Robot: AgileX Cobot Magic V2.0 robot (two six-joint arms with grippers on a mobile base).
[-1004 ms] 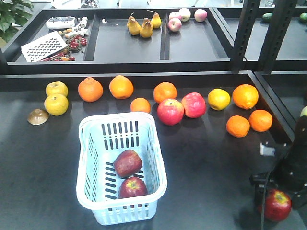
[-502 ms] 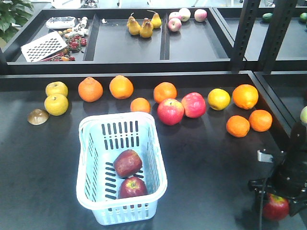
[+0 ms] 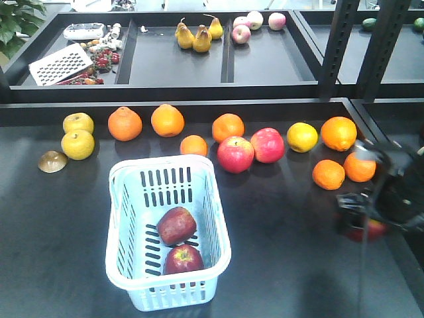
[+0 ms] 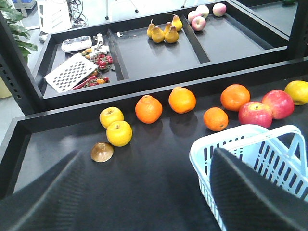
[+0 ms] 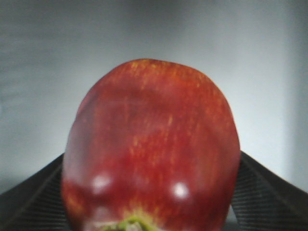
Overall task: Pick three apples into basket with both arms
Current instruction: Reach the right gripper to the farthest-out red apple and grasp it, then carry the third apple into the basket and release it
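The pale blue basket (image 3: 222, 228) stands left of centre on the dark table. Two dark red apples lie in it, one (image 3: 176, 225) behind the other (image 3: 183, 259). The third apple (image 3: 368, 230) is at the right, raised off the table and blurred, with my right gripper (image 3: 361, 215) shut on it. In the right wrist view this apple (image 5: 151, 139) fills the frame, with a black finger (image 5: 29, 202) on each side. My left gripper (image 4: 144, 202) is open, held high and well short of the basket. The left arm is out of the front view.
A row of oranges (image 3: 125, 123), yellow fruits (image 3: 77, 144) and two pink-red apples (image 3: 236, 154) runs behind the basket. Two more oranges (image 3: 328, 174) lie close behind the right gripper. A brown shell-like piece (image 3: 52, 161) lies at the left. Raised trays (image 3: 179, 66) with pears stand at the back.
The right gripper closed on the apple at the front right corner and has lifted it, moving back and slightly left. The basket and its two apples stay put.
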